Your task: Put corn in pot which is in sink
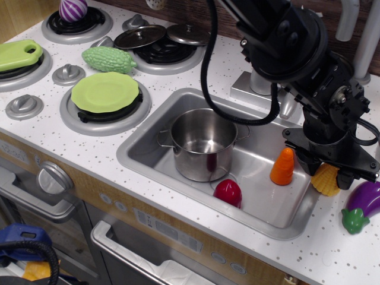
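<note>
One yellow-orange ridged plastic corn (325,180) lies on the white speckled desk (249,59), just beside the right rim of the silver-grey metal sink (142,151) and outside the basin. Its fan shape is half covered, so which way its long axis runs cannot be told. The black tool (326,170) stands directly over it, its two fingers spread to either side of the corn; whether they touch it cannot be told.

One shiny steel pot (203,142) with two loop handles stands upright in the left part of the sink, mouth open and empty. Also in the basin are one orange cone-shaped carrot (282,167), upright just left of the tool, and one red rounded toy (228,193) touching the pot's front. One purple eggplant with a green cap (362,205) lies on the desk near the corn, toward the right edge. Bare basin floor lies between pot and carrot.
</note>
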Available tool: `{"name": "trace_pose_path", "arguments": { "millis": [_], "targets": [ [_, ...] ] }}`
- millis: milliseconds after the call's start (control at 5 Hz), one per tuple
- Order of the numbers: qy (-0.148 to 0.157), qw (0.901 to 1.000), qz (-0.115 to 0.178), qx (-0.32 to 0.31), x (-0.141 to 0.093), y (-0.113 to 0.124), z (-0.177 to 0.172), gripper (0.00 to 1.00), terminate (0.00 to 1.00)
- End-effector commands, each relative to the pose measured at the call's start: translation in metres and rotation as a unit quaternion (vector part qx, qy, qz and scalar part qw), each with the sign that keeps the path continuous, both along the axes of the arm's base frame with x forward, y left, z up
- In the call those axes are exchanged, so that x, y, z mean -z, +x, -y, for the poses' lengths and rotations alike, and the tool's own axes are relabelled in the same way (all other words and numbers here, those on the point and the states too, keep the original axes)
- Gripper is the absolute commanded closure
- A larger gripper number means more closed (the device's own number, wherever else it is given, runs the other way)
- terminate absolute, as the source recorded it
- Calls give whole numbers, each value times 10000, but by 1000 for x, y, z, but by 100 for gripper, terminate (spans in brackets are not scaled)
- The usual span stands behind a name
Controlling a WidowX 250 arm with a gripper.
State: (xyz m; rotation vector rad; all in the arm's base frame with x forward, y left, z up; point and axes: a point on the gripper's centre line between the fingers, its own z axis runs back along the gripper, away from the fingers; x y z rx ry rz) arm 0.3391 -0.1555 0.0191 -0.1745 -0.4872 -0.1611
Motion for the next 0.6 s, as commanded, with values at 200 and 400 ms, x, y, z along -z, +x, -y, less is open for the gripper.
{"name": "trace_pose_path", "arguments": {
  "millis": [200, 400],
  "targets": [
    [15, 9995, -41, 322, -49, 10, -16, 100, 0],
    [277, 9981, -167, 516, -58, 9, -28, 100, 0]
  ]
}}
